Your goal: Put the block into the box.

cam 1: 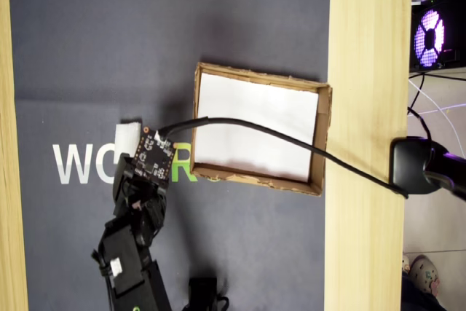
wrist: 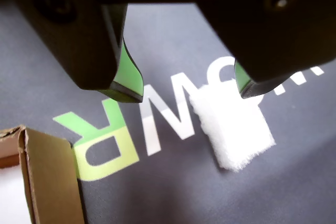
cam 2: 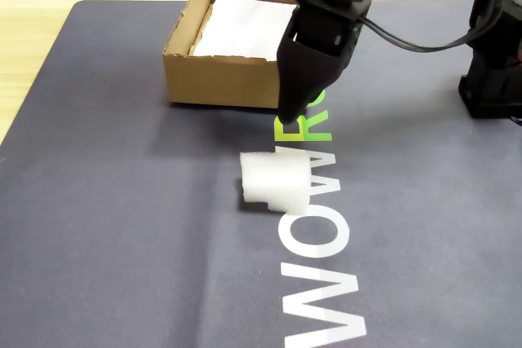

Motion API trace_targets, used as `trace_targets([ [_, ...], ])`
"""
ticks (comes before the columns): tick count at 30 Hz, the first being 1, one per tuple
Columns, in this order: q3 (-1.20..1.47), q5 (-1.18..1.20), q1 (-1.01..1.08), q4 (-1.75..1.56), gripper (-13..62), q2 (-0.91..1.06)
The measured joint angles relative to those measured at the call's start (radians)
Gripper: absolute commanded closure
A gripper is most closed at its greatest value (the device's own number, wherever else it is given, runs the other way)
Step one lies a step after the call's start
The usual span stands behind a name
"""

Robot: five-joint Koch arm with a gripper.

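Note:
The block (cam 2: 275, 178) is a small white foam chunk lying on the grey mat over the white lettering. It also shows in the wrist view (wrist: 236, 129) and partly in the overhead view (cam 1: 129, 135). My gripper (wrist: 189, 94) is open and empty, with its jaws wide apart. It hovers above the mat (cam 2: 292, 116) just behind the block, between block and box. In the wrist view the block lies under the right jaw's tip. The box (cam 2: 220, 81) is a shallow brown cardboard tray with a white lining sheet (cam 1: 255, 125). Its corner shows at the wrist view's lower left (wrist: 50, 177).
The grey mat (cam 2: 122, 226) carries white and green letters. Wooden table (cam 1: 364, 71) borders it. A black cable (cam 1: 291, 140) runs across the box from the wrist to a black mount (cam 1: 419, 165). A black base (cam 2: 493, 87) stands at the right of the fixed view.

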Motion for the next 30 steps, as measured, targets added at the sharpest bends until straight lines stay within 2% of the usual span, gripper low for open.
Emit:
trace_targets([
  [18, 0.0, -0.003, -0.078, 0.002, 15.7, -0.138],
  [24, -0.25, -0.003, -0.114, 0.009, 15.8, -0.344],
  [30, -0.357, -0.005, -0.13, 0.005, 15.7, -0.439],
])
